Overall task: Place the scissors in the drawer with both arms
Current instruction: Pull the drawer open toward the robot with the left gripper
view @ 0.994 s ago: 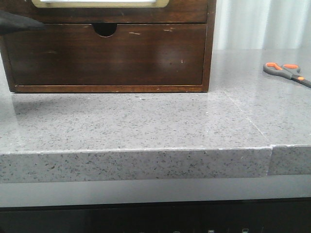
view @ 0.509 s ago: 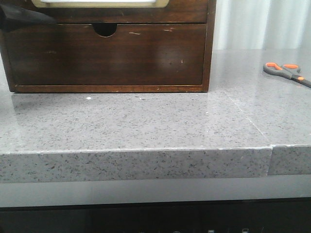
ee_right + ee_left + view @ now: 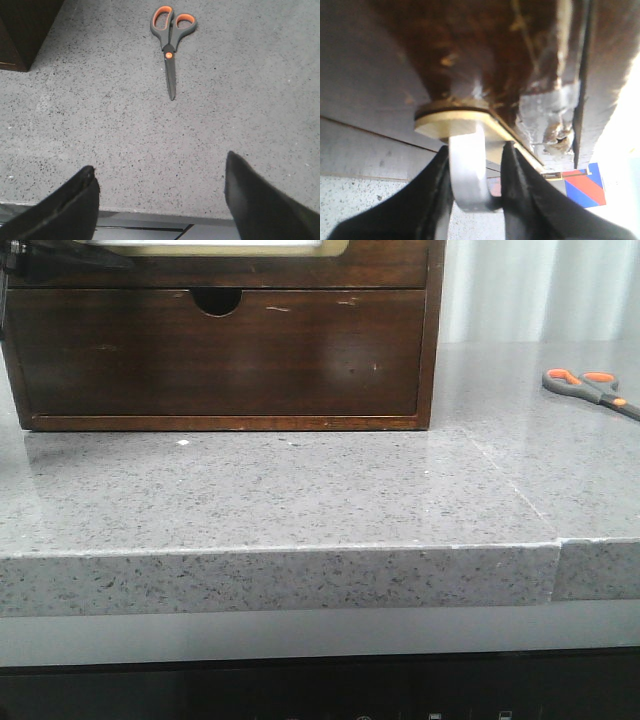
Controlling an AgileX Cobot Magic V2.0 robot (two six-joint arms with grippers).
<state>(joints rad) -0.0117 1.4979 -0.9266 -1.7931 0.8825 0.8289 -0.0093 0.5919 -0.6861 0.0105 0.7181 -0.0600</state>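
The scissors (image 3: 590, 388) lie flat on the grey counter at the far right, handles pointing left. In the right wrist view the scissors (image 3: 170, 45) are well ahead of my right gripper (image 3: 160, 185), which is open with nothing between its fingers. The drawer (image 3: 215, 248) with its white, tan-rimmed panel shows only as a strip at the top of the front view. My left gripper (image 3: 475, 150) is shut on the drawer's silver loop handle (image 3: 467, 172), one black finger on each side, below a tan plate (image 3: 452, 122). In the front view my left arm (image 3: 55, 258) is a dark shape at the top left.
Below it sits a plain dark wood drawer front with a semicircular notch (image 3: 215, 350), in a wooden cabinet (image 3: 432, 340) standing on the speckled counter (image 3: 300, 490). The counter's front edge (image 3: 280, 580) is near. A cabinet corner (image 3: 22, 35) shows left of the scissors.
The dark shape of my left arm at the top left has risen and moved in against the upper drawer. The scissors have not moved.
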